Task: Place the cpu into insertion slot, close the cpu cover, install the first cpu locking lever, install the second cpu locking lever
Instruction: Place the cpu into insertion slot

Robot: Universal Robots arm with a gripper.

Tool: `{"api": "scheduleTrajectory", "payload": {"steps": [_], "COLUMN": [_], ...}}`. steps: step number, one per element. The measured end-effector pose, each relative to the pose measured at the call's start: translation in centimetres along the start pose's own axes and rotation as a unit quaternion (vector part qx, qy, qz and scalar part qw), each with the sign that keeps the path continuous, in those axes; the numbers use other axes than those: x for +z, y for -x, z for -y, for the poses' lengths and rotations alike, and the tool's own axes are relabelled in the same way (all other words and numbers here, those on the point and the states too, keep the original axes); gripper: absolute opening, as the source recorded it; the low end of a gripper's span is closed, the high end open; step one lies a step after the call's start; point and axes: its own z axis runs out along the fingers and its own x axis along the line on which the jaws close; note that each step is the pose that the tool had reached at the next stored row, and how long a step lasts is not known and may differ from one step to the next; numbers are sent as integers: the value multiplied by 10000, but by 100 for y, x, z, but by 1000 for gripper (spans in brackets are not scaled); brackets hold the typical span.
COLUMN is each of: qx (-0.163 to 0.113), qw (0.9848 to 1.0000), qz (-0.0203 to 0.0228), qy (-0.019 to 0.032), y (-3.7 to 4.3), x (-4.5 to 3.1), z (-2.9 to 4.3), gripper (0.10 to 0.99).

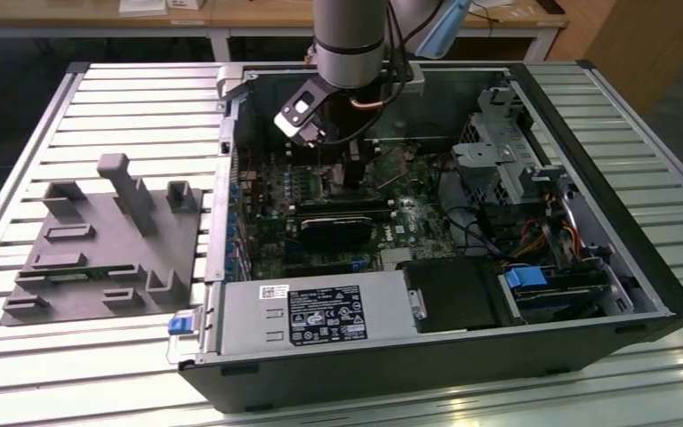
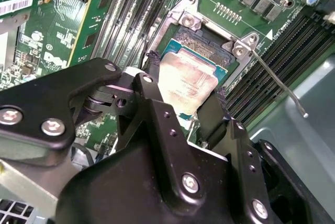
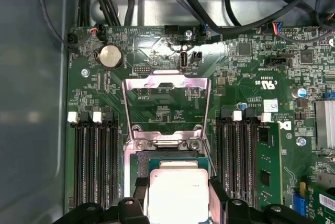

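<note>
Desk: slatted silver metal desk (image 1: 116, 107) carrying the open black computer case (image 1: 662, 294), which fills the centre and right of the exterior view
Arm: grey robot arm (image 1: 348, 36) reaches down into the case from the upper centre of the exterior view
Board: green motherboard (image 3: 246, 77) lying flat in the case floor
Cover: thin square silver cpu cover (image 3: 166, 81) swung fully open on its hinge, well clear of the socket
Slot: square insertion slot (image 2: 207, 43) with its dark pin field partly showing past the chip's edge
Chip: flat square silvery-grey cpu (image 2: 188, 85) directly over the slot; whether it is seated or a little above, I cannot tell
Jaws: closed partway onto two opposite edges of the cpu, holding it
Lever: thin silver wire locking lever (image 2: 277, 82) sticks out unlatched from a socket corner, close beside one finger
Risk, pins: a chip let go tilted or off-square would likely bend pins or sit on the rim
Risk, lever: sideways correction could catch a finger on the lever
Risk, cover: a knock could drop it onto the jaws
</note>
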Motion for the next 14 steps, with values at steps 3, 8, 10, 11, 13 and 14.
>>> {"api": "scheduleTrajectory", "payload": {"steps": [3,8,10,11,13,14], "qx": [-4,-3,-3,-4,-4,-3], "qw": [10000,10000,10000,10000,10000,10000], "qz": [0,0,0,0,0,0], "qy": [0,0,0,0,0,0], "y": [-2,-14,-20,-22,-27,-30], "x": [31,70,84,92,109,116], "z": [7,11,12,12,14,15], "gripper": [537,537,537,537,537,537]}}
